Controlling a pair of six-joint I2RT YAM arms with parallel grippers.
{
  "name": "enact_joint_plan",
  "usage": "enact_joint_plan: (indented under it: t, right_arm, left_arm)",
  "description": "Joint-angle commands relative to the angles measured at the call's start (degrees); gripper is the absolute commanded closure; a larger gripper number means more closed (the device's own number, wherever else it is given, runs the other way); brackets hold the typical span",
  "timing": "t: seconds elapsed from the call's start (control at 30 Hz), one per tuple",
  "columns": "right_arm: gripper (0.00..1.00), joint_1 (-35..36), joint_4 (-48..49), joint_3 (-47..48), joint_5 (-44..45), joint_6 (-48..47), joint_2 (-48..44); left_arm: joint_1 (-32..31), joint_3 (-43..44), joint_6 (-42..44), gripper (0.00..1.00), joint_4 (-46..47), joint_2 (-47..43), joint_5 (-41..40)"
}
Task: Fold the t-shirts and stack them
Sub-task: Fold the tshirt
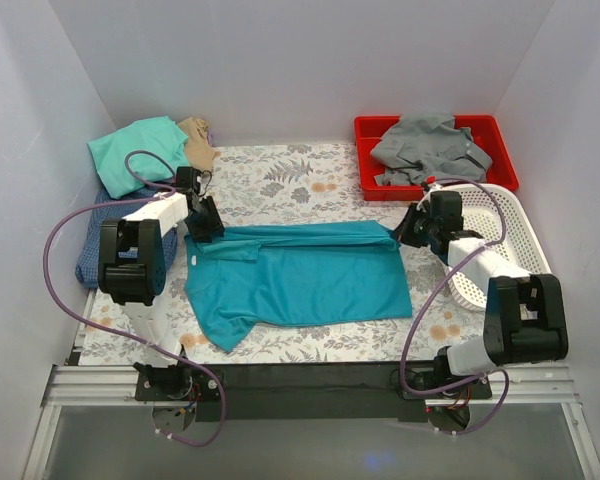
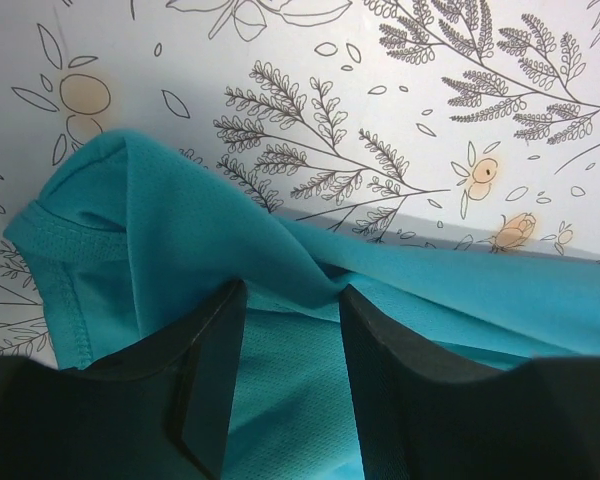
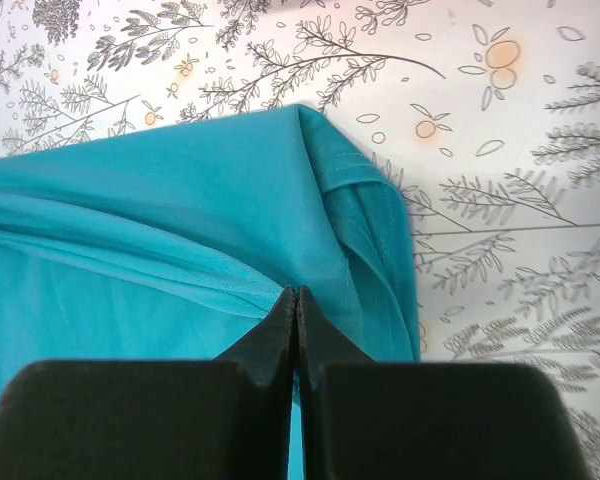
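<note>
- The left gripper [image 1: 206,222] is low over the table [image 1: 290,172], at the far left corner of the teal t-shirt [image 1: 300,282].
- In the left wrist view its fingers [image 2: 215,375] stand moderately apart. A raised ridge of teal cloth [image 2: 180,230] runs across the gap at the tips, and flat cloth shows below between them. No clamping is visible.
- The right gripper [image 1: 406,232] is low at the far right corner of the same shirt.
- In the right wrist view its fingers [image 3: 270,345] are pressed together with no gap. A crease of the shirt [image 3: 180,200] runs straight into the tips, which pinch the cloth there.
- The shirt's corner lies just ahead of the right gripper's tips and slightly to their right, with bare patterned table beyond it.
- The teal t-shirt is spread flat between the two grippers. Its far edge is turned over in a narrow band running from one gripper to the other. The body extends from both grippers towards the arm bases, and a sleeve trails at the near left.
- A mint green t-shirt [image 1: 136,150] and a tan t-shirt [image 1: 199,140] lie heaped beyond the left gripper, towards the back wall.
- A blue mesh basket [image 1: 88,250] lies outboard of the left arm and is partly hidden by it.
- A grey t-shirt [image 1: 425,148] lies crumpled in the red tray [image 1: 365,165], beyond the right gripper.
- The white mesh basket [image 1: 505,215] lies tilted just outboard of the right gripper, with the right arm crossing in front of it.
</note>
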Motion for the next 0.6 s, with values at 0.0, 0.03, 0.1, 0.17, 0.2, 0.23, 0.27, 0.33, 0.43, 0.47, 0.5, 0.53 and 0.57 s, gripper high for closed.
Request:
enact_joint_plan:
  t: [0.0,0.03,0.1,0.17,0.2,0.23,0.27,0.33,0.43,0.47,0.5,0.53,0.57]
  right_arm:
    - [0.99,-0.64,-3.40,1.10,6.33,-5.21,-4.64]
    - [0.99,-0.55,-3.41,0.93,6.34,-5.90,-5.17]
    - [0.99,-0.55,-4.02,0.31,8.70,-6.18,-7.53]
    - [0.99,-0.55,-3.06,0.13,9.24,-7.74,-9.29]
    - [0.99,-0.55,-2.88,1.26,8.80,-8.45,-9.39]
    - [0.99,-0.64,-2.97,1.97,8.54,-8.90,-9.22]
    - [0.99,-0.64,-2.97,2.94,6.79,-10.73,-8.52]
    - [0.99,-0.55,-2.71,6.27,5.02,-11.97,-7.55]
    - [0.99,-0.64,-2.62,11.79,3.97,-13.73,-4.30]
    - [0.99,-0.55,-2.70,13.21,2.31,-14.87,-2.38]
    - [0.99,-0.46,-2.70,14.97,2.21,-15.57,-1.40]
    - [0.99,-0.64,-3.05,18.29,2.64,-15.58,0.96]
    - [0.99,-0.64,-4.97,21.20,2.65,-15.41,2.46]
  left_arm:
    - [1.40,-2.15,2.80,0.58,-3.53,0.96,-7.66]
    - [1.40,-2.16,2.81,0.58,-3.52,1.05,-7.66]
    - [1.40,-2.16,2.81,0.58,-3.52,1.40,-7.66]
    - [1.40,-1.89,2.81,0.58,-3.61,1.57,-7.49]
    - [1.40,-1.72,2.81,0.58,-3.61,1.57,-7.23]
    - [1.40,-1.63,2.89,0.58,-3.53,1.57,-7.05]
    - [1.40,-1.63,2.81,0.58,-3.44,1.66,-6.79]
    - [1.40,-1.19,2.81,0.58,-3.44,1.84,-6.08]
    - [1.40,-1.19,2.81,0.59,-3.35,1.84,-5.47]
    - [1.40,-1.36,2.81,0.58,-3.35,1.75,-5.47]
    - [1.40,-1.28,2.89,0.58,-3.26,1.66,-5.38]
    - [1.40,-1.54,2.81,0.58,-3.09,1.57,-5.03]
    - [1.40,-1.45,2.89,0.59,-3.08,1.66,-4.85]
